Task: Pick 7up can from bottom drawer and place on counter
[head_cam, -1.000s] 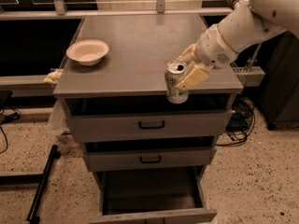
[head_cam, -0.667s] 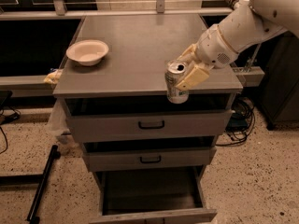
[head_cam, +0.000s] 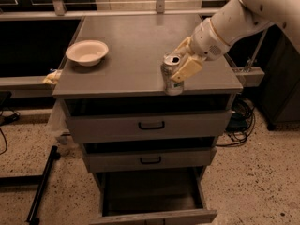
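Observation:
The 7up can [head_cam: 170, 75], silvery with a pull-tab top, is held in the air at the front edge of the counter [head_cam: 136, 50], right of middle. My gripper [head_cam: 180, 63] is shut on the 7up can, its cream fingers [head_cam: 186, 69] wrapped around the can's right side, with the white arm coming in from the upper right. The bottom drawer [head_cam: 152, 197] is pulled open below, and its dark tray shows nothing inside.
A cream bowl [head_cam: 87, 52] sits on the counter's left side. Two drawers with black handles [head_cam: 151, 124] sit slightly ajar above the bottom one. A black stand leg [head_cam: 42, 184] lies on the floor at left; cables [head_cam: 239, 121] lie at right.
The gripper and the can have shifted slightly back from the counter's front edge. Nothing else has moved.

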